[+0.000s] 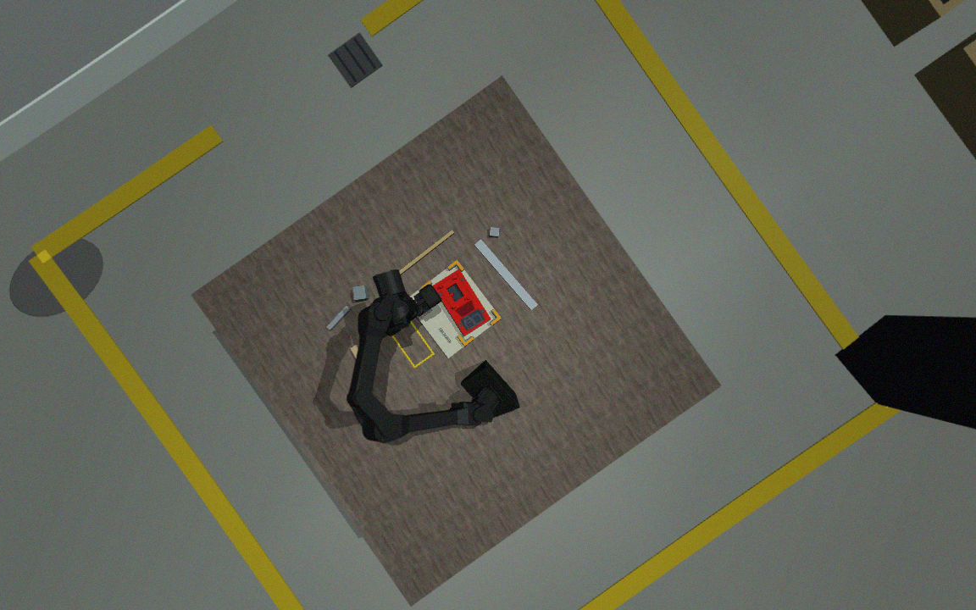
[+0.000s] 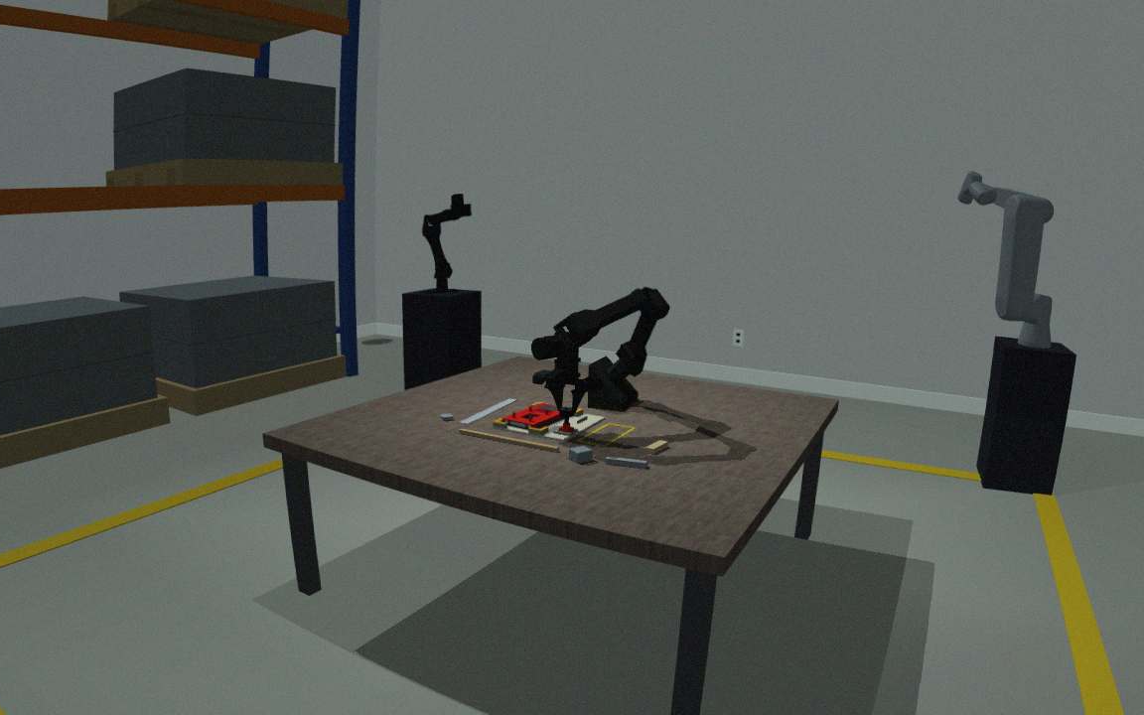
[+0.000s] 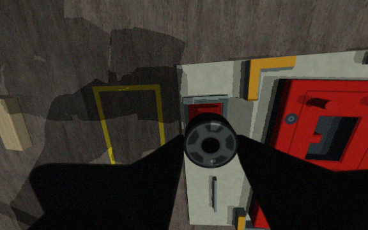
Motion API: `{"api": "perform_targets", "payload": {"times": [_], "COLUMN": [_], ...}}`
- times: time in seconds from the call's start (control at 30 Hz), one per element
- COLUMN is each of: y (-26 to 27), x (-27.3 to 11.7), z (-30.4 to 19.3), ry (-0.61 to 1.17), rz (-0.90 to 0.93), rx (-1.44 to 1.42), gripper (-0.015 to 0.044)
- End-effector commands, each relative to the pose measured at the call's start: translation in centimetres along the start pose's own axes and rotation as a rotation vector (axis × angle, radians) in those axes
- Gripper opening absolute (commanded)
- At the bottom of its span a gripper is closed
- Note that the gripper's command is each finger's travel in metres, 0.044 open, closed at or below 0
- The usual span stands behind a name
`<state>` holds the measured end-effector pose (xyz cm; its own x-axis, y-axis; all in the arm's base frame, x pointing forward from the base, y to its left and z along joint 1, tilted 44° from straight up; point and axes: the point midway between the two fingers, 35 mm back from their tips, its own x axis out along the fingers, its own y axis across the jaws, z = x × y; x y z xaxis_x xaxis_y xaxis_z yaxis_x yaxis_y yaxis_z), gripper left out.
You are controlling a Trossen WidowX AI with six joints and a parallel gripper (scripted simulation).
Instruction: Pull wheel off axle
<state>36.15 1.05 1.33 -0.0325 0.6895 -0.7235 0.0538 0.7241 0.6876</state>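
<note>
Jaws: clamped on the wheel (image 3: 210, 145), one black finger (image 3: 158, 166) on each side of its rim; we read this as a firm hold, nothing slack.
Gripper: gripper (image 3: 210, 150) points straight down at the bench (image 3: 267, 29), so we look along the wheel's bore.
Wheel: dark grey disc, hub hole facing the wrist camera, lying flat; it sits over the white base plate (image 3: 203, 76), just in front of the small red axle block (image 3: 204, 107).
Axle: we cannot see the pin itself; the hub hole looks dark and empty, so we judge the wheel is likely off or nearly off it, but we can't confirm height from these views.
Marked area: yellow outline (image 3: 128, 87) on the bench, just beside the white base plate's edge on the side away from the red fixture (image 3: 331, 121).
Key relation: from the wheel, the marked area lies sideways, across the plate edge; a short move, on the wheel's flat plane, at right angles to the bore.
Next call: lift clear first, then shift toward the outline, lower, release.
Risk: dragging sideways too low could catch the axle block or plate edge.
Nearby: wooden block (image 3: 8, 122) lies beyond the marked area, well apart from the wheel.
</note>
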Motion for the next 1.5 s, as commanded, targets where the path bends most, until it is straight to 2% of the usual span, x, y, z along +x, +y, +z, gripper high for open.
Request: {"api": "perform_targets", "payload": {"times": [0.0,0.93,1.3,1.47], "y": [-0.1,-0.1,0.1,0.6], "x": [-0.4,-1.3,-4.5,-3.9], "z": [0.0,0.0,-0.1,-0.2], "ry": [-0.005,-0.007,-0.006,-0.003], "rz": [-0.001,0.000,-0.001,0.003], "rx": [0.000,0.001,0.002,0.004], "gripper": [0.0000,0.0000,0.0000,0.0000]}}
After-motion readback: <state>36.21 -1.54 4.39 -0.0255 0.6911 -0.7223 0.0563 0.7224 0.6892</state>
